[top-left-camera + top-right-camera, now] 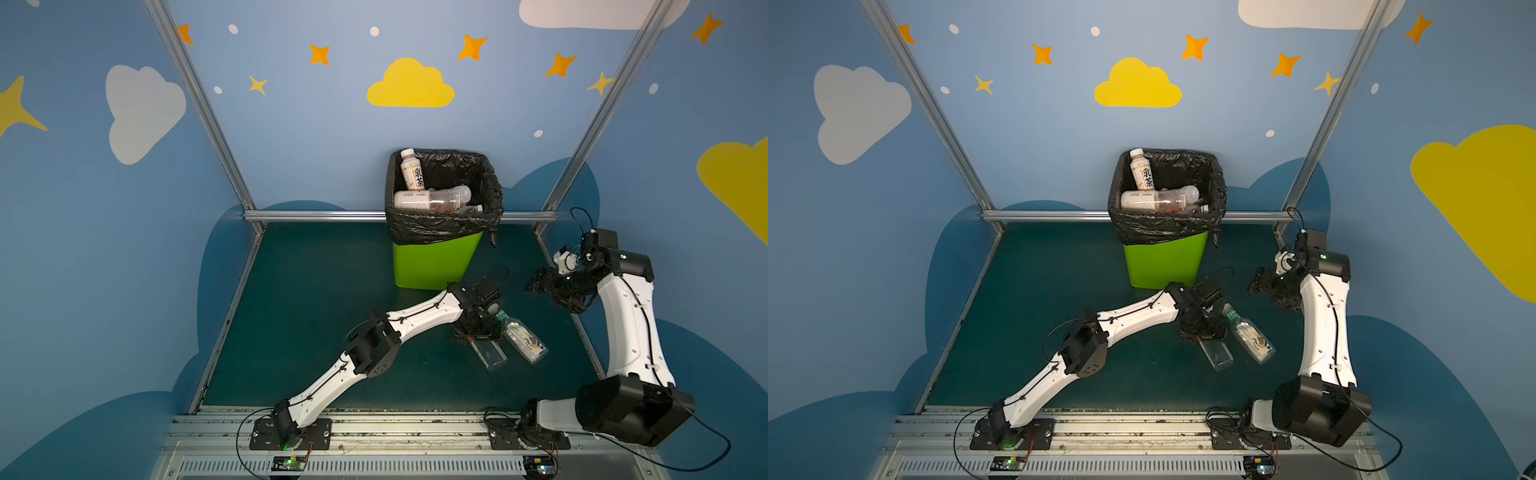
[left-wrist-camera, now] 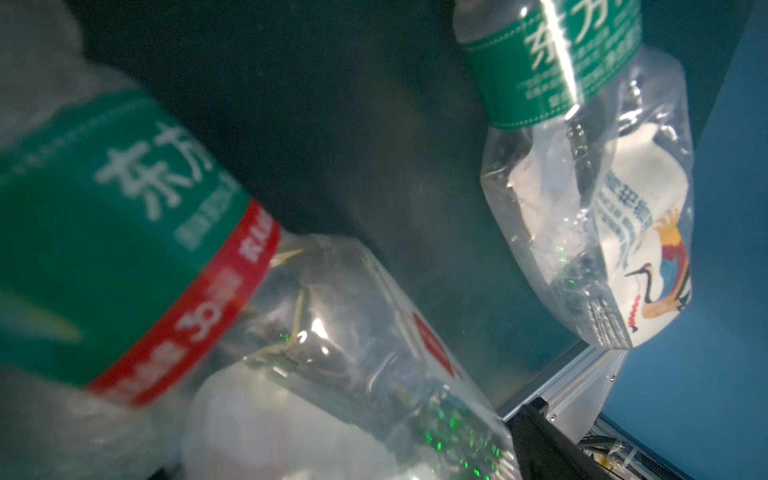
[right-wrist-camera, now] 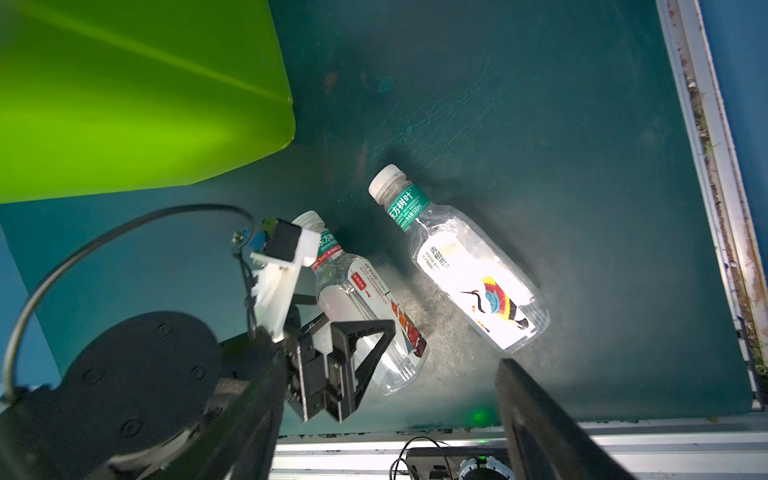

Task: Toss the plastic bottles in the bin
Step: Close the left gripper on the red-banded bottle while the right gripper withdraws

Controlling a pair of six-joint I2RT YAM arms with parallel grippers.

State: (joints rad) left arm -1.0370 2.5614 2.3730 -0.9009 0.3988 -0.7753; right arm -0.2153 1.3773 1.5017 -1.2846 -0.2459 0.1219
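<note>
Two plastic bottles lie on the green floor in front of the bin (image 1: 432,262). One is clear with a green and red neck band (image 1: 491,354) (image 3: 374,299). The other has a crane picture (image 1: 524,340) (image 3: 469,270) and lies just to its right. My left gripper (image 1: 478,332) is down over the red-banded bottle (image 2: 124,249), open, with its fingers (image 3: 361,345) astride the body. My right gripper (image 1: 536,284) hangs above the floor to the right of both bottles, open and empty. Several bottles (image 1: 432,198) lie inside the black-lined bin (image 1: 1163,262).
The lime-green bin wall (image 3: 124,104) stands close behind the left gripper. An aluminium frame rail (image 1: 582,340) runs along the floor's right edge, near the right arm. Another rail (image 1: 374,419) with the arm bases borders the front.
</note>
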